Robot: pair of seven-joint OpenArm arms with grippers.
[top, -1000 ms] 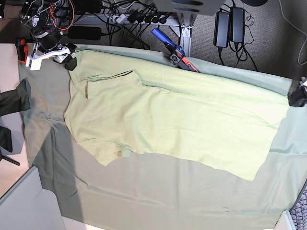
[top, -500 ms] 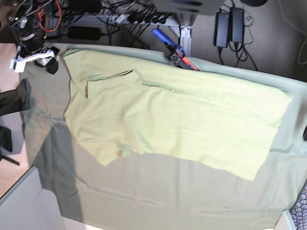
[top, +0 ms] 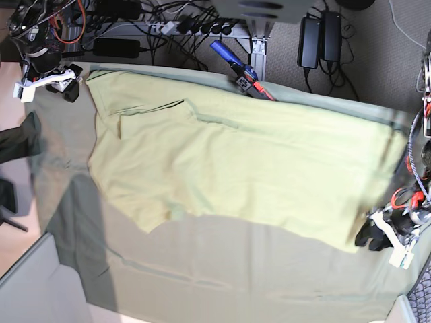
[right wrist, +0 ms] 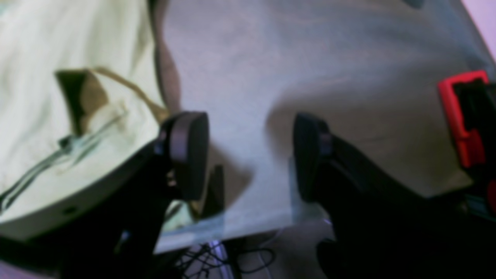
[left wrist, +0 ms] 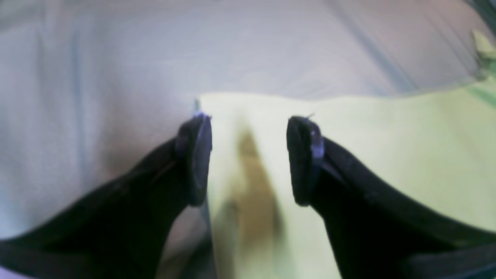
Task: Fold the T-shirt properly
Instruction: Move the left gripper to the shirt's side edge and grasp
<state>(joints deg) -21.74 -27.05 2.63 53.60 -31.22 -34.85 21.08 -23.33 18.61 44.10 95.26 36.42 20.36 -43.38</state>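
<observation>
T-shirt (top: 236, 168) spread flat on grey-green table cloth (top: 202, 269), left claw (left wrist: 249, 159) released, jaws apart over the shirt's corner at the cloth's right, right claw (right wrist: 250, 155) released, over bare cloth just beside the shirt's far-left edge

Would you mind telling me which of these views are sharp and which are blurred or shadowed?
Base view: mostly sharp, with a dark shadow band across the table cloth beside the T-shirt. Left wrist view: soft throughout, left gripper fingers dark and fuzzy. Right wrist view: equally blurred around the right gripper.
</observation>
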